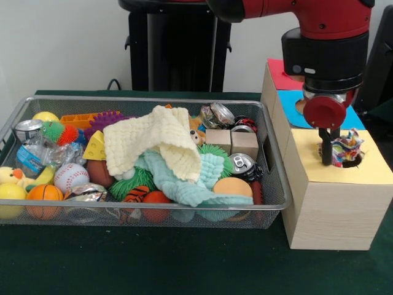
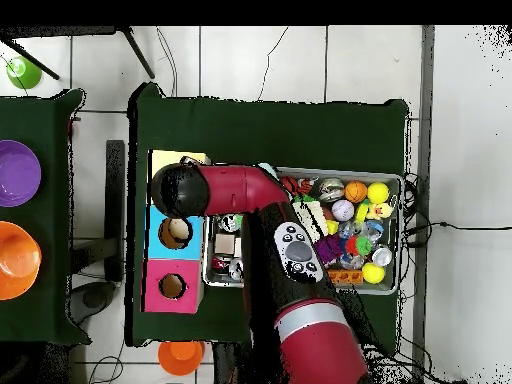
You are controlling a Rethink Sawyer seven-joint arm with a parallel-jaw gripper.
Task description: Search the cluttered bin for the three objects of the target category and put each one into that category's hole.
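Nearest the front camera: wire-mesh bin (image 1: 18,117), crowded — balls, crushed cans, two wooden cubes (image 1: 232,142), spiky fuzzy balls. A cream cloth (image 1: 153,144) lies draped over a mint cloth (image 1: 184,178) across the middle; whatever sits beneath them is hidden. No further patterned bundle shows on the surface.

Just beside the bin's end: pale wooden box with yellow top (image 1: 344,172). At its hole (image 1: 351,163) sits one patterned cloth bundle (image 1: 345,147), ruffles standing above the rim, apparently half in.

Directly above: gripper (image 1: 328,161), fingers down at the bundle's side and touching it. Whether they pinch the cloth or have let go — cannot tell; the overhead view hides the spot under the arm.

Beyond: blue-topped box (image 1: 293,101), then red-topped box (image 1: 279,77).

Handling note, a judgement: the step is the drop. The soft bundle may catch on the rim, so lift straight up, and check no ruffle clings to a finger. The cloths will probably need shifting to look for any remaining bundles.
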